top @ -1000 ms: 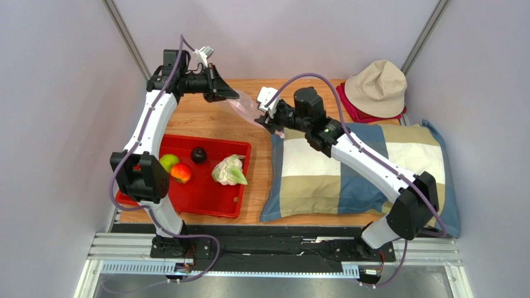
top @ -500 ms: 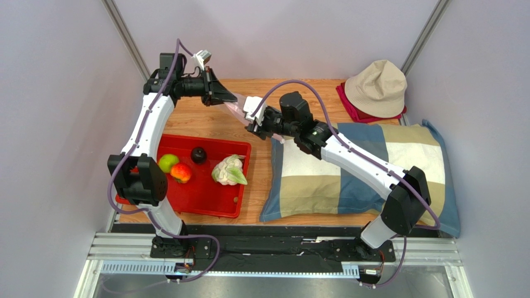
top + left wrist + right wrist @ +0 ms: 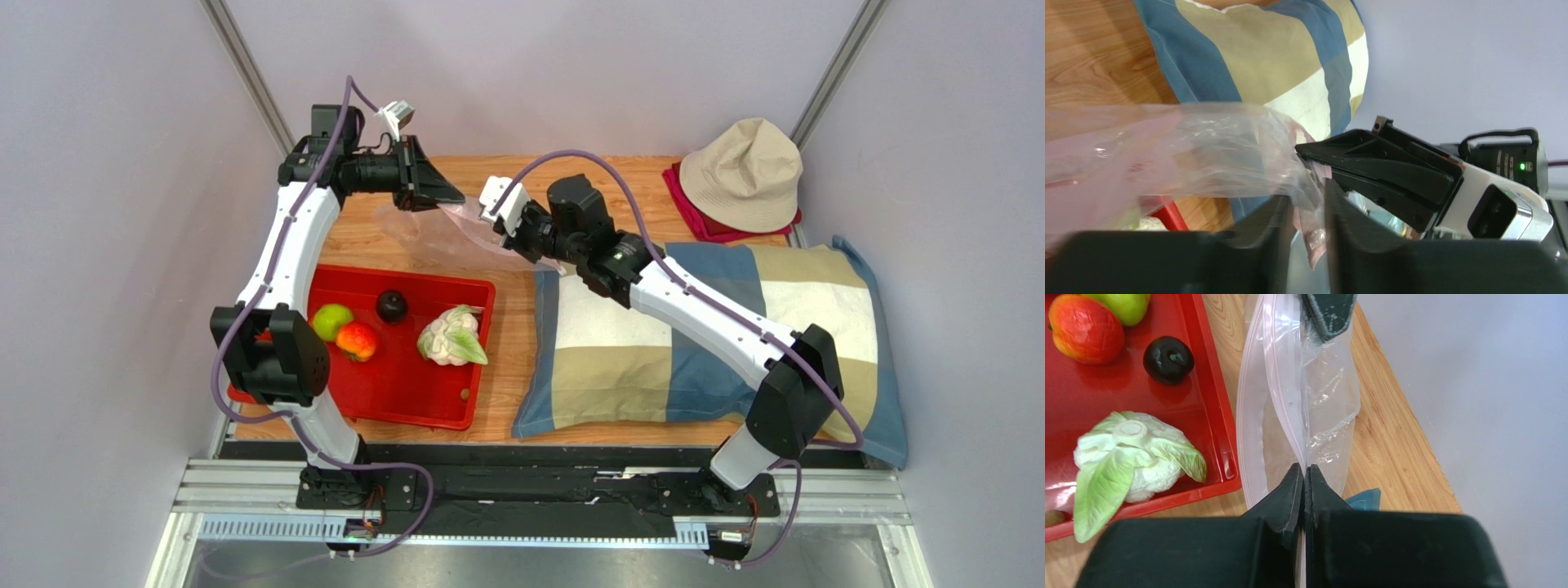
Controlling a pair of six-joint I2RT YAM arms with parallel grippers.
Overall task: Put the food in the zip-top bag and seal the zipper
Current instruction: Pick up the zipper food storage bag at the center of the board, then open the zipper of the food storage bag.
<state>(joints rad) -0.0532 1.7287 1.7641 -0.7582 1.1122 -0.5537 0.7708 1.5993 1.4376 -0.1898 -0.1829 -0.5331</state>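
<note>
The clear zip-top bag (image 3: 442,233) hangs over the wooden table behind the red tray (image 3: 393,380). My right gripper (image 3: 1303,471) is shut on its mouth edge, pinching the pinkish zipper (image 3: 1285,404). My left gripper (image 3: 1308,196) is at the bag's far end with its jaws apart, and a loose corner of the bag (image 3: 1168,153) lies between them. On the tray lie the food pieces: a green apple (image 3: 331,321), a red-orange fruit (image 3: 358,341), a dark round fruit (image 3: 390,305) and a cauliflower (image 3: 451,337). No food shows inside the bag.
A blue-and-tan checked pillow (image 3: 699,331) fills the table's right side, under my right arm. A beige hat (image 3: 742,172) rests on a red cloth (image 3: 687,202) at the back right. Grey walls close in on both sides and behind.
My right gripper closed on the bag's mouth edge. My left gripper went from shut to open, and the bag sagged lower toward the table.
</note>
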